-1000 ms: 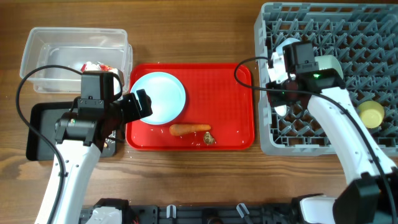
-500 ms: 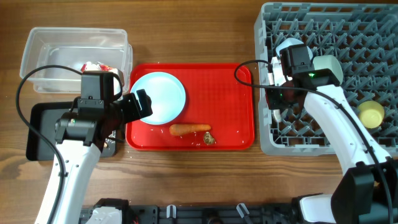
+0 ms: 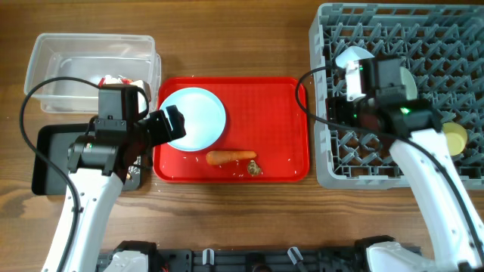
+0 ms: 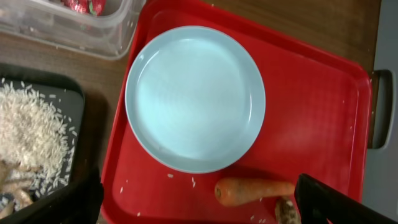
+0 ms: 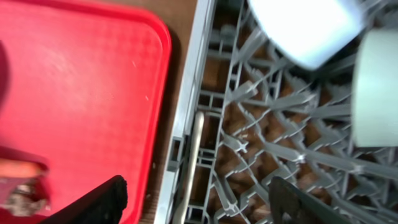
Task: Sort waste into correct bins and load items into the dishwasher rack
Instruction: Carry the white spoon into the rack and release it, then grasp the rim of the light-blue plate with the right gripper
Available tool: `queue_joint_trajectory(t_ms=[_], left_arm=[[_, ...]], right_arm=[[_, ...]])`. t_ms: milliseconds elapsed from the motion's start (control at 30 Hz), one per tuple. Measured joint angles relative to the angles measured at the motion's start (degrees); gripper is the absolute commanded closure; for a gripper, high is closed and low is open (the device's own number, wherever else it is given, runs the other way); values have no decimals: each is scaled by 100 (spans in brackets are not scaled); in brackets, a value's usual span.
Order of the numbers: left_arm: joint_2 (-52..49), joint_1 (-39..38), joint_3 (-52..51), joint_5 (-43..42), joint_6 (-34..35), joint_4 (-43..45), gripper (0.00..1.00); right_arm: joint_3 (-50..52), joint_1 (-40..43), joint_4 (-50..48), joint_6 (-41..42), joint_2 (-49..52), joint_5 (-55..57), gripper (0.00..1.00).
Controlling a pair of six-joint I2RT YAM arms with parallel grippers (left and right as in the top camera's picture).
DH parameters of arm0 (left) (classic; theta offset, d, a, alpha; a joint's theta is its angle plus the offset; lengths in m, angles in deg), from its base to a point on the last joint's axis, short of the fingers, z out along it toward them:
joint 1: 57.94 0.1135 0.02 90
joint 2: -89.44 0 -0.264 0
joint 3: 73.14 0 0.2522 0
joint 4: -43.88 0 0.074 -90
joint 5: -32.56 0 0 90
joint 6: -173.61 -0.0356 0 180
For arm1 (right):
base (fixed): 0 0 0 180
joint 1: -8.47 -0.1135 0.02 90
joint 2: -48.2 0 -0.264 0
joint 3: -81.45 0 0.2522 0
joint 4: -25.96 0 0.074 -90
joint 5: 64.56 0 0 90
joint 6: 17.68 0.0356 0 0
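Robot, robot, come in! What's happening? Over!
Left gripper open over plate edge. Right gripper open above rack, spoon lying in it. Carrot, scraps on tray. Nothing blocking.

A light-blue plate [image 4: 194,96] lies on the red tray [image 4: 311,112], a carrot [image 4: 252,191] on its near side. Left, rice [image 4: 31,134] fills the black tray [image 4: 76,99].

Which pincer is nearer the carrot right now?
Left. The left pincer hovers over the red tray by the plate, close to the carrot; the right pincer is over the dishwasher rack.
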Motion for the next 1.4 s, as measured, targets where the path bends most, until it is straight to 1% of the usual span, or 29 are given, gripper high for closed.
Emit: queue_joint_trajectory(t_ms=[100,267,367,400,500,600,633,700,833,900,1033,1133,1200,1233,1333,1400], left_arm=[[-197,-20,0,-2,-2,118,6],[-503,-33,0,7,0,-2,5],[-507,-31,-2,116,48,-199,5],[-507,7,-2,199,85,-378,3],[-468,208,-2,280,157,-629,2],[-380,496,-2,332,216,-750,0],[-348,605,-2,345,234,-782,0],[-313,789,-2,350,280,-826,0],[-304,981,-2,378,350,-901,0],[-302,981,-2,380,363,-901,0],[-302,981,-2,382,380,-920,0],[-302,981,-2,382,382,-925,0],[-302,981,-2,382,382,-922,1],[-302,981,-2,380,382,-922,0],[-302,981,-2,382,385,-925,0],[-302,981,-2,382,385,-925,0]], right_arm=[[-20,13,-133,-4,-223,-487,25],[-22,-42,-542,-2,-118,-1652,26],[-22,-321,-791,24,138,-1952,26],[-22,-601,-927,42,382,-2070,26],[-26,-1338,-1469,212,1014,-2068,26],[-28,-2059,-2020,461,1655,-1910,30],[-31,-2275,-2225,590,1862,-1816,32],[-37,-2592,-2614,831,2194,-1631,33],[-122,-3064,-3436,1456,2848,-907,33],[-153,-3265,-3932,1779,3300,-542,38],[-173,-3331,-4306,2015,3665,-382,44],[-175,-3346,-4345,2264,3875,-197,55],[-175,-3344,-4308,2420,3939,-22,63],[-175,-3342,-4306,2529,3954,79,72],[-181,-3305,-4253,2704,3958,247,90],[-181,-3246,-4168,2839,3958,321,96]])
